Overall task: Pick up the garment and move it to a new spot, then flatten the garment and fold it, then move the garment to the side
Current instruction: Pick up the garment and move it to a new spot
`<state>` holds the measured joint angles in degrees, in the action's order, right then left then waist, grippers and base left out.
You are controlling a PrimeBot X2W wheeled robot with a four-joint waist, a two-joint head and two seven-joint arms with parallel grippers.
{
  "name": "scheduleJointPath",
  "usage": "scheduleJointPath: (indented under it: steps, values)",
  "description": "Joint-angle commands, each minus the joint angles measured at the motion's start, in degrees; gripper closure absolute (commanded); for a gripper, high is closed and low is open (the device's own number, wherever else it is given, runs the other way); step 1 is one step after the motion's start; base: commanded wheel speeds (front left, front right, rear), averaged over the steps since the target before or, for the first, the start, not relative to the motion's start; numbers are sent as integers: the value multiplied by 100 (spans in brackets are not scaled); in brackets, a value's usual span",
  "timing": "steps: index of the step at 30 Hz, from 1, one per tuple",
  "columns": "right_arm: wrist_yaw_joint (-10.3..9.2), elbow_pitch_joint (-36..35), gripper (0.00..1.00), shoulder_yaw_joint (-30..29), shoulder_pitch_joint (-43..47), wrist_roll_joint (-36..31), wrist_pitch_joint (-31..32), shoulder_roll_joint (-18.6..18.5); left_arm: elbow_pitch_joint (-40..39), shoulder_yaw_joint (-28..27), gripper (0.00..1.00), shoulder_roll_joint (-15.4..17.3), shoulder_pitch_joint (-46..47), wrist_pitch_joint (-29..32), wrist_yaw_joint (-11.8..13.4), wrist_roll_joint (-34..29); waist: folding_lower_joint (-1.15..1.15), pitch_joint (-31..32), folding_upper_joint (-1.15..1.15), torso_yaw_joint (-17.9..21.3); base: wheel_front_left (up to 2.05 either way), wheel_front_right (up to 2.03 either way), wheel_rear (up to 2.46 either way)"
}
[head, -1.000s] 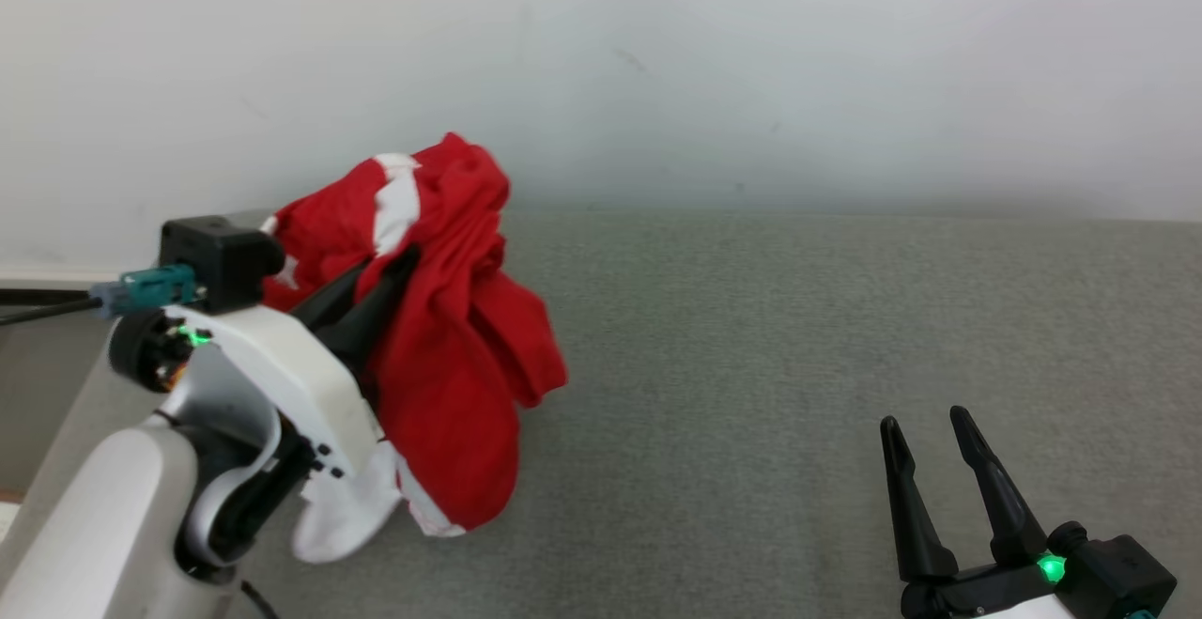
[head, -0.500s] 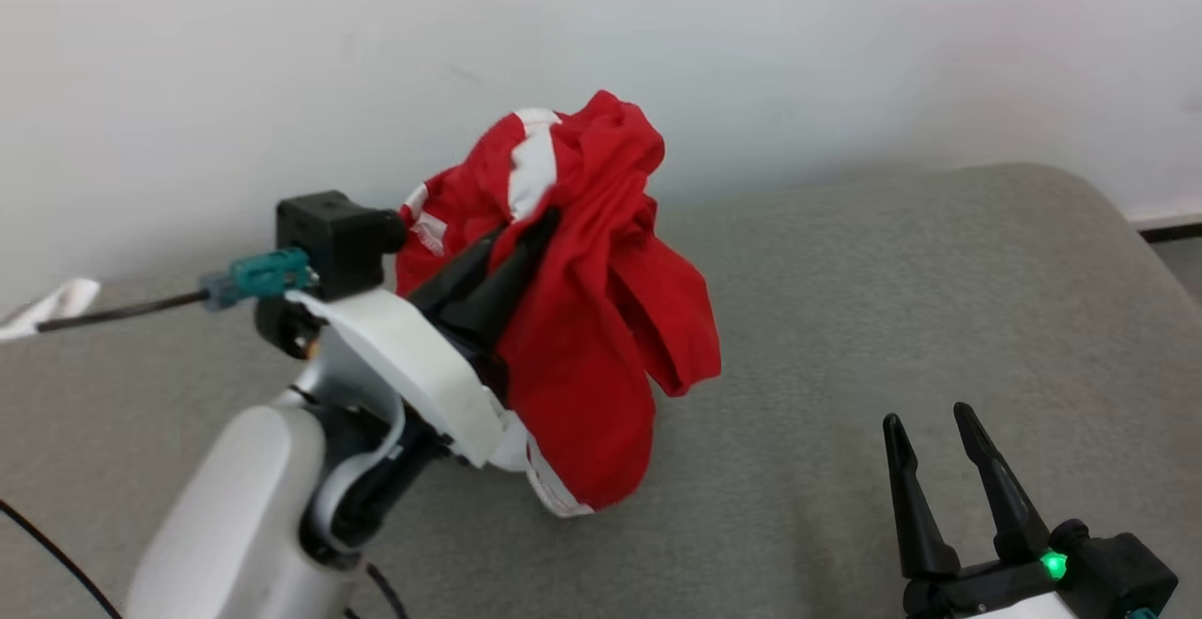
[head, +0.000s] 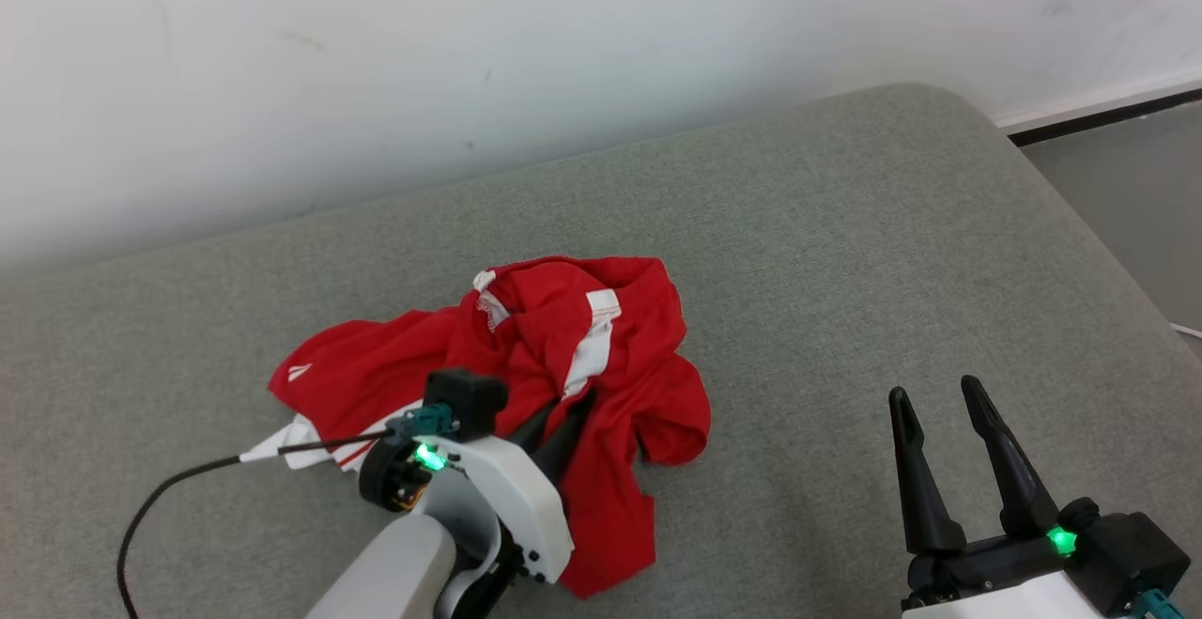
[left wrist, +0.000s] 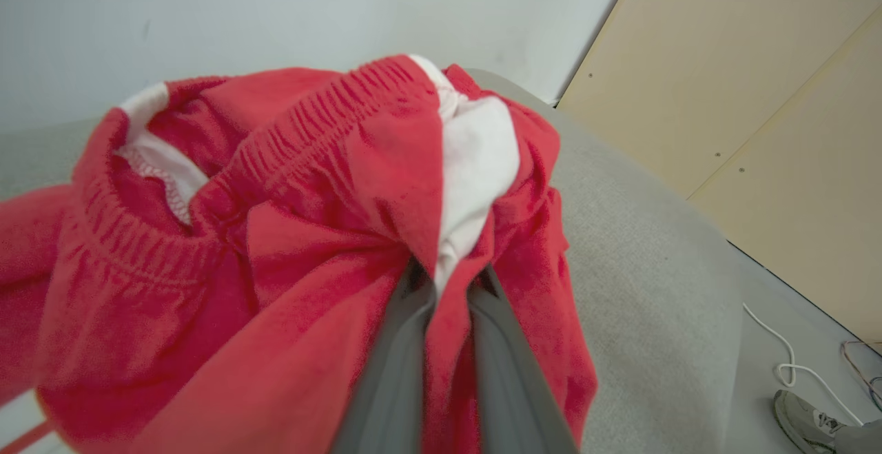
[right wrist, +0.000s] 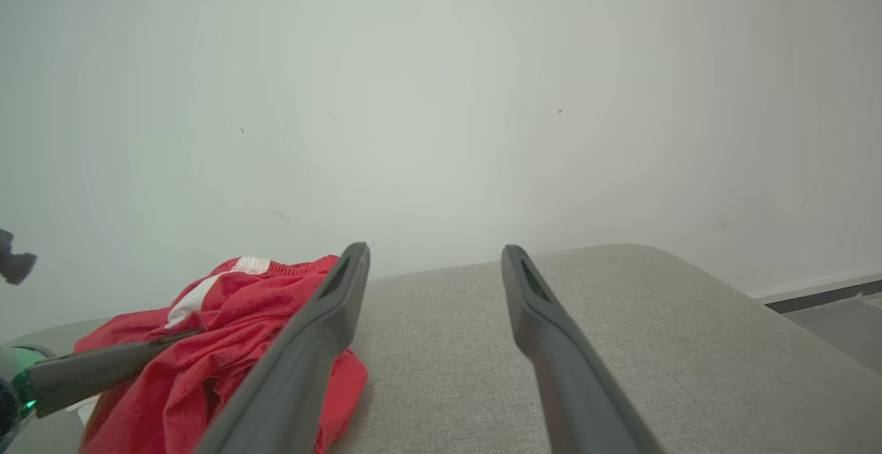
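Because the left gripper (head: 575, 405) pinches a fold of the garment (head: 526, 347) between its pressed-together fingers (left wrist: 393, 364), the red cloth bunches up around that grip at the lower centre of the head view. The rest lies crumpled on the grey cushion (head: 845, 253), one part spread toward the left of the frame, so the garment looks set down at mid-cushion rather than hanging. In the left wrist view the waistband (left wrist: 324, 106) humps over the fingers. That suggests the grip took several layers at once, so letting go would likely leave a heap that needs spreading. The right gripper (head: 933, 390) sits at the lower right, fingers spread and holding nothing, well apart from the cloth, probably held clear until flattening calls for two grips. Bare cushion lies between it and the cloth, giving room to lay the garment flat.
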<state>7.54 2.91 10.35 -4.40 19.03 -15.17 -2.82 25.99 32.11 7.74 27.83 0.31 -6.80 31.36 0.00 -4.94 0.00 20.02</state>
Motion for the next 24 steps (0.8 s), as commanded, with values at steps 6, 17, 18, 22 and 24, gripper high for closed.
scheduleJointPath:
  steps: [6, 17, 18, 22, 24]
  values:
    - [-10, -35, 0, -127, -32, -123, 3, -13, 1195, 160, 96, -165, 300, -557, 53, -302, 0, -105, 0, -80, 0, 0, 0]
    - [-10, -1, 0, -279, 23, -235, 2, -14, 1454, 380, 0, -374, 723, -1176, -33, -130, 0, 60, 0, -632, 0, 0, 0]
    - [-10, -2, 0, -302, 38, -246, 3, -14, 1382, 364, 0, -347, 734, -1221, -37, -111, 0, 90, 0, -683, 0, 0, 0]
    - [-10, -39, 0, -415, 104, -250, 3, -15, 1059, 240, 0, -135, 635, -1329, 22, -78, 0, 223, 0, -897, 0, 0, 0]
    - [-10, -48, 0, -463, 130, -239, 3, -16, 830, 162, 0, -9, 516, -1395, 98, -86, 0, 286, 0, -1005, 0, 0, 0]
